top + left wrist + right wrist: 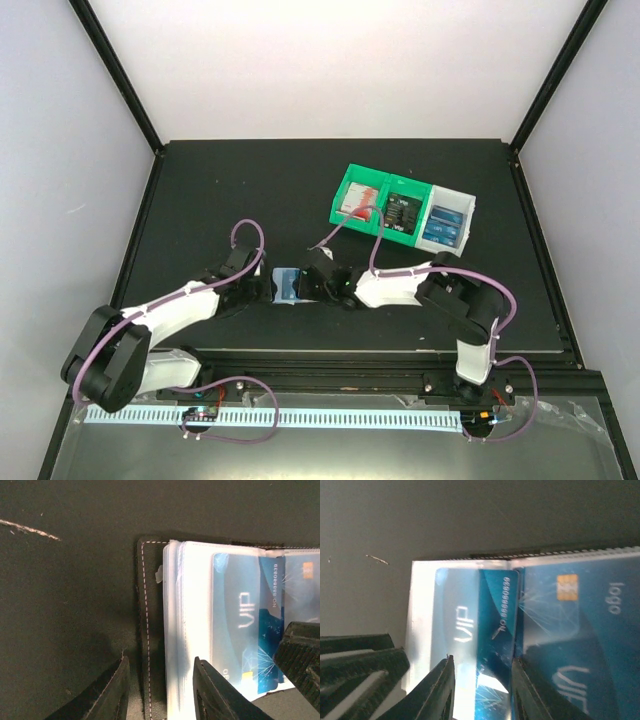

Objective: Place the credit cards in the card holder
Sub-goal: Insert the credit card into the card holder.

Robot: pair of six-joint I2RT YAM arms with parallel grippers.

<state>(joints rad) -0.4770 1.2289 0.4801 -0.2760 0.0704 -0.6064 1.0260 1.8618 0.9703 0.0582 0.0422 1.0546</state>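
Black card holder (148, 605), pale-blue VIP card (235, 611)

- The card holder (287, 285) is laid open on the table (220, 190), near the front edge and about mid-width.
- It is flanked by the left gripper (264, 287) on its left and the right gripper (312, 286) on its right, each just beside it.
- Two credit cards (240, 625) are lodged in its sleeves, one partly overlapped by the other.
- A row of bins (344, 185) is set behind and to the right of the holder, well apart from it.
- Further cards (443, 225) are held in the bins.
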